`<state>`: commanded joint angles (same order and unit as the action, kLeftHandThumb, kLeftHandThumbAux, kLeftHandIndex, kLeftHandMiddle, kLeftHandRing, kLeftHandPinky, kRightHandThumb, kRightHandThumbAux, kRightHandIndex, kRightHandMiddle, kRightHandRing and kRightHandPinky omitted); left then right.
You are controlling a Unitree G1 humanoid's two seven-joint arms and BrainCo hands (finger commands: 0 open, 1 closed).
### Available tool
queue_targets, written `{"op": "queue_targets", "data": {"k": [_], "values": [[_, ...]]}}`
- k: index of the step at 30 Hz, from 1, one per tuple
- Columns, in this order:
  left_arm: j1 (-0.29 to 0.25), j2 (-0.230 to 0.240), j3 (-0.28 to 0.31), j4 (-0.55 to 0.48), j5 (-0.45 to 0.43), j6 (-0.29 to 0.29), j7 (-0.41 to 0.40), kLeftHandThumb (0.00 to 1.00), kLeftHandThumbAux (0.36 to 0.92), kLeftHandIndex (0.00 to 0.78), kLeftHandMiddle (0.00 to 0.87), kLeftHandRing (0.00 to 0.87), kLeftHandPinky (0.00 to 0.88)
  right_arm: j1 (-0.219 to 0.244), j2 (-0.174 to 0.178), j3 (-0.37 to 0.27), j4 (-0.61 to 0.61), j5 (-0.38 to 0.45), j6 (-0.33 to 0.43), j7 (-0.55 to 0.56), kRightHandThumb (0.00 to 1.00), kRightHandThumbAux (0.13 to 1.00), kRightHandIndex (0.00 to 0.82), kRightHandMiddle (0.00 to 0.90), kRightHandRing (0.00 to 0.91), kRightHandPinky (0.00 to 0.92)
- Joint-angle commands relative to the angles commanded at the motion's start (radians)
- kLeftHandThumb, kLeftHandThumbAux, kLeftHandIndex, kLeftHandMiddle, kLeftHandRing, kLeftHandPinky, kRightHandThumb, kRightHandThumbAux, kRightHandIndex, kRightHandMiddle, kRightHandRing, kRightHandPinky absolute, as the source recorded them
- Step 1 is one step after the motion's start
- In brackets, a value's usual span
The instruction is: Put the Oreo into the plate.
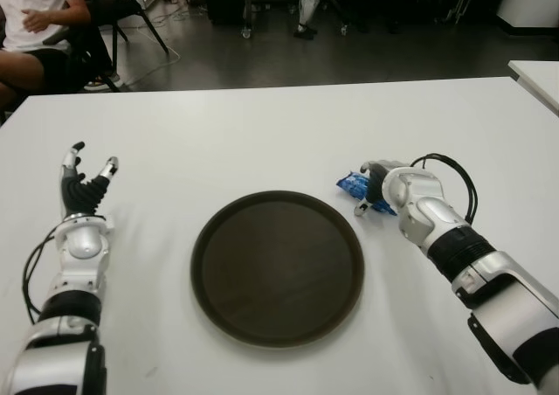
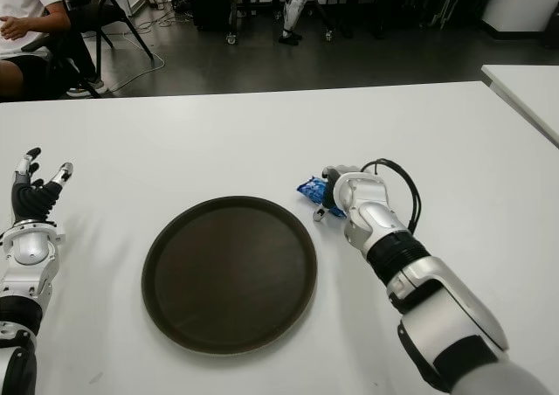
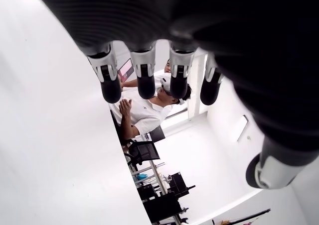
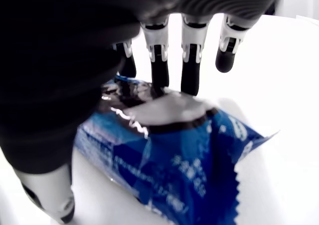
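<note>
At the far left, the left hand [image 1: 83,190] shows above the white table [image 1: 262,133], well apart from everything else, its fingers spread and straight with nothing in them; the left wrist view confirms the bare, extended fingers and catches a seated person [image 1: 35,19] beyond the table's edge. In the middle sits the round dark plate [image 1: 278,266], and nothing lies in it. Just beside its right rim, on the table, lies the Oreo [image 1: 358,187], a blue foil packet, not touching the plate as far as the eye views show. The right hand [image 1: 377,188] is right over it: in the right wrist view two fingertips [image 4: 190,83] press down on the top of the wrapper while the thumb sits low at the packet's near side, so the hand appears to be closing around it, though the packet seems to lie on the table and a firm grip is not yet plain. By this reading the task is at its first step: the reach is made, and the grasp, the lift, the short carry left over the rim and the release into the plate are all left to do.
</note>
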<state>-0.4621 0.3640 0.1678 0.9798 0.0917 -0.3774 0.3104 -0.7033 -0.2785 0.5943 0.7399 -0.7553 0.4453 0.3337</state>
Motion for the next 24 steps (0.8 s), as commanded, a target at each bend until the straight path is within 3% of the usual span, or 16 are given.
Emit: {"op": "queue_targets", "data": {"k": [5,7,8,10,13,16,24], "values": [[-0.003,0.0,0.006,0.004,-0.009,0.004,-0.009,0.0,0.566,0.0,0.0,0.0,0.0,0.023,0.007,-0.019,0.007,-0.002,-0.035,-0.145,0.0,0.776,0.194,0.209,0.211,0.177],[-0.003,0.001,0.006,0.006,-0.011,0.004,-0.014,0.0,0.568,0.0,0.0,0.0,0.0,0.032,0.017,-0.036,0.051,0.002,-0.073,-0.263,0.02,0.78,0.227,0.225,0.234,0.229],[-0.003,0.001,0.005,0.007,-0.011,0.004,-0.015,0.0,0.573,0.0,0.0,0.0,0.0,0.034,0.022,-0.043,0.072,0.004,-0.088,-0.311,0.257,0.762,0.296,0.289,0.298,0.325],[-0.003,0.002,0.005,0.008,-0.011,0.004,-0.015,0.0,0.577,0.0,0.0,0.0,0.0,0.033,0.031,-0.054,0.099,0.008,-0.104,-0.37,0.464,0.746,0.356,0.346,0.354,0.409],[-0.004,0.001,0.008,0.01,-0.013,0.001,-0.017,0.0,0.579,0.0,0.0,0.0,0.0,0.028,0.046,-0.071,0.128,0.015,-0.112,-0.435,0.619,0.731,0.404,0.492,0.508,0.55],[-0.002,0.002,0.006,0.008,-0.011,-0.006,-0.02,0.0,0.574,0.0,0.0,0.0,0.0,0.022,0.065,-0.095,0.154,0.028,-0.115,-0.501,0.672,0.726,0.421,0.588,0.599,0.618],[0.005,-0.001,0.002,0.0,-0.003,-0.018,-0.01,0.0,0.568,0.0,0.0,0.0,0.0,0.032,0.093,-0.149,0.144,0.066,-0.131,-0.6,0.697,0.722,0.432,0.708,0.698,0.664]]}}
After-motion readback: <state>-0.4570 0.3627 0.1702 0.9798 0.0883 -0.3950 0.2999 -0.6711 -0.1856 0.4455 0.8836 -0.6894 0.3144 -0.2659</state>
